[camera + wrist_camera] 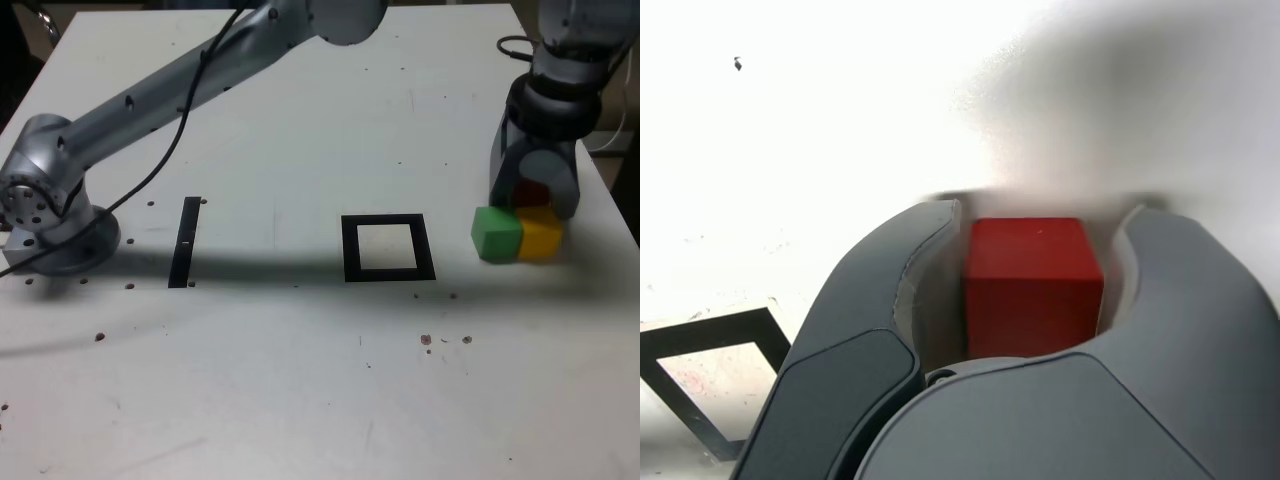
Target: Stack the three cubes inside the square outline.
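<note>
As exterior adds green cube [497,236], yellow cube [540,236]

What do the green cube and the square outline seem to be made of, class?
Green cube: perhaps painted wood or plastic, with a matte finish; its faces are evenly coloured, without bright glints.

Square outline: possibly tape or printed paper, dull black; it lies flat with crisp edges.
</note>
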`<act>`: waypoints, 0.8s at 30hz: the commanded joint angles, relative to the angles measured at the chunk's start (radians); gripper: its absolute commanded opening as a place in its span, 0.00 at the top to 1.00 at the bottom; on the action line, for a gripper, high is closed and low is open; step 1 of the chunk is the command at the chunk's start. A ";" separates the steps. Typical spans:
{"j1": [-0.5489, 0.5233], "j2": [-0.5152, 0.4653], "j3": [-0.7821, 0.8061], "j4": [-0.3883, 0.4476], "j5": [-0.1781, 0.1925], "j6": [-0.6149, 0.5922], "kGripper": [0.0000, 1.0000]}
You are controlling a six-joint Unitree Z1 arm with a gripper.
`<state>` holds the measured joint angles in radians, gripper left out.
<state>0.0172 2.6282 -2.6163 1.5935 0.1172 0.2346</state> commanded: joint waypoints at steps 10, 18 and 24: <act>-0.003 0.008 -0.037 0.005 0.008 -0.003 0.68; -0.006 -0.064 -0.051 0.024 0.044 0.004 0.70; -0.008 -0.201 0.073 0.033 0.061 0.005 0.70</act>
<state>0.0122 2.4795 -2.5677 1.6128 0.1770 0.2394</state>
